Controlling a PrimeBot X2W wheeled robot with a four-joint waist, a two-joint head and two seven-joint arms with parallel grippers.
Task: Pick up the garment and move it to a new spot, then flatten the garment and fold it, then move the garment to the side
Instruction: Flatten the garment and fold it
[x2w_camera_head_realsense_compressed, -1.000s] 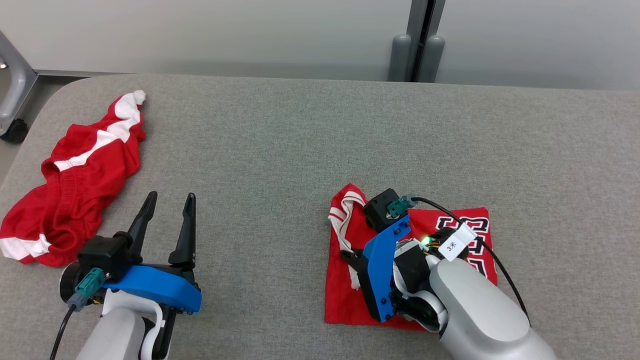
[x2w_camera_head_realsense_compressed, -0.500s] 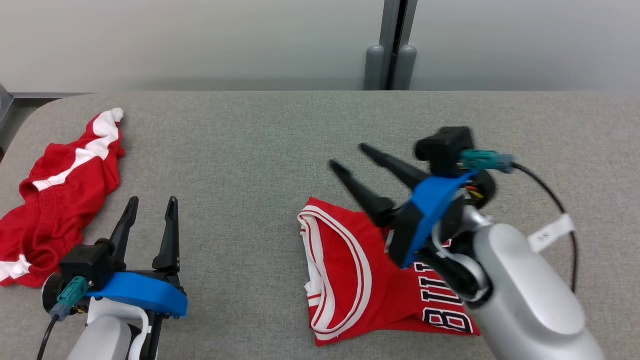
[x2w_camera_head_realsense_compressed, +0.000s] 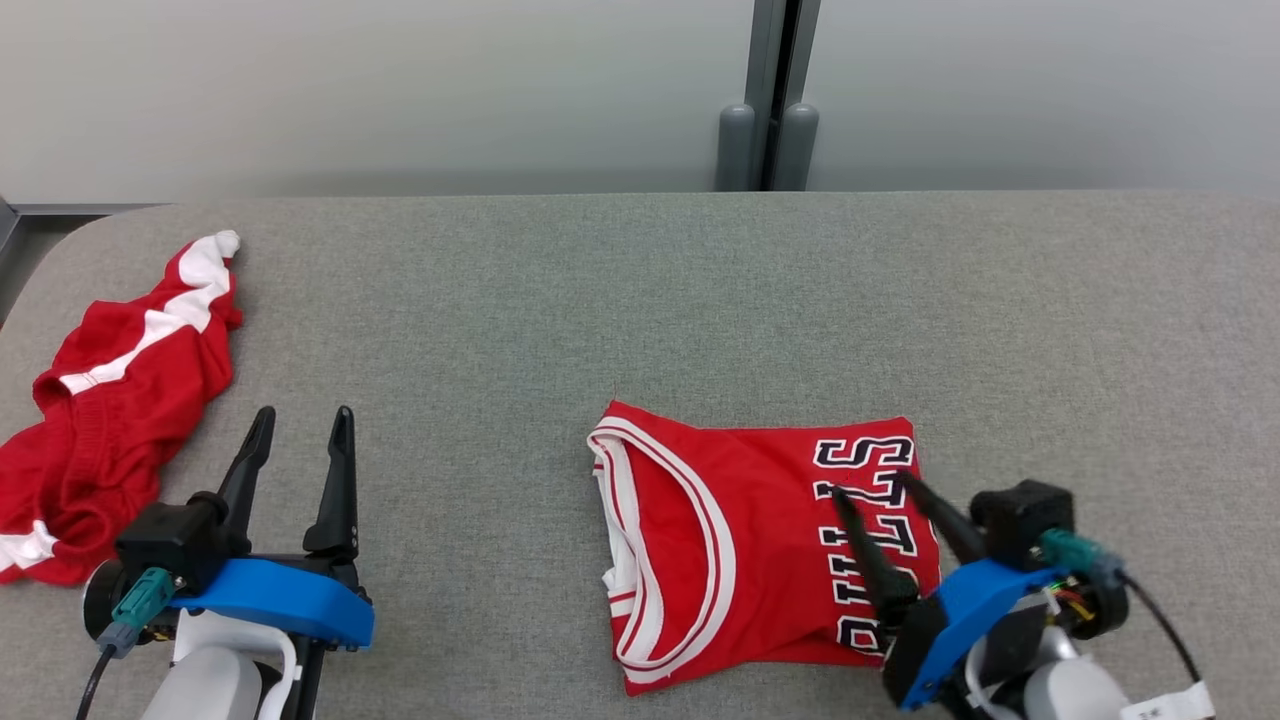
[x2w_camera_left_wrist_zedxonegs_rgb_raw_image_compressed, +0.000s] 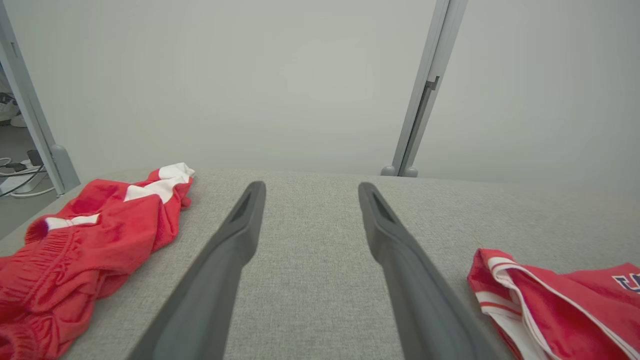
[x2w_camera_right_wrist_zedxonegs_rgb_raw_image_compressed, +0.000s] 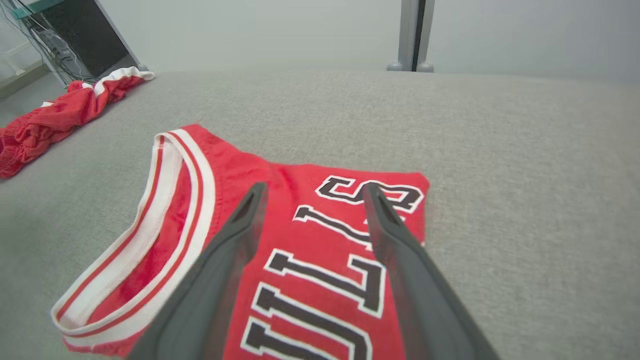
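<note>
From the head, we see the folded red jersey (x2w_camera_head_realsense_compressed: 760, 540) lying flat on the grey table (x2w_camera_head_realsense_compressed: 600, 300), at 5 o'clock from the picture's middle, with its white-trimmed opening toward 9 o'clock and its black lettering toward 3. The right gripper (x2w_camera_head_realsense_compressed: 869, 486) stands at the jersey's 4 o'clock corner, jaws wide and holding nothing, fingers reaching over the lettering. Three seconds ago it was pressed shut on the cloth near the trimmed edge. Half a second ago it was raised and spread above the jersey. Since then it has drawn back toward 5 o'clock. The left gripper (x2w_camera_head_realsense_compressed: 305, 412), at 7 o'clock, is as wide and empty as before. The crumpled shorts (x2w_camera_head_realsense_compressed: 110, 400) lie at 9 o'clock. The camera has shifted meanwhile.

From the left wrist, we see the wide left gripper (x2w_camera_left_wrist_zedxonegs_rgb_raw_image_compressed: 311, 186) above bare table (x2w_camera_left_wrist_zedxonegs_rgb_raw_image_compressed: 310, 250), shorts (x2w_camera_left_wrist_zedxonegs_rgb_raw_image_compressed: 100, 225) at 8 o'clock and jersey (x2w_camera_left_wrist_zedxonegs_rgb_raw_image_compressed: 560, 305) at 4 o'clock.

From the right wrist, the spread right gripper (x2w_camera_right_wrist_zedxonegs_rgb_raw_image_compressed: 315, 186) points over the jersey (x2w_camera_right_wrist_zedxonegs_rgb_raw_image_compressed: 225, 165). Whether its tips touch the cloth, we cannot tell. The shorts (x2w_camera_right_wrist_zedxonegs_rgb_raw_image_compressed: 60, 115) lie at 10 o'clock.
</note>
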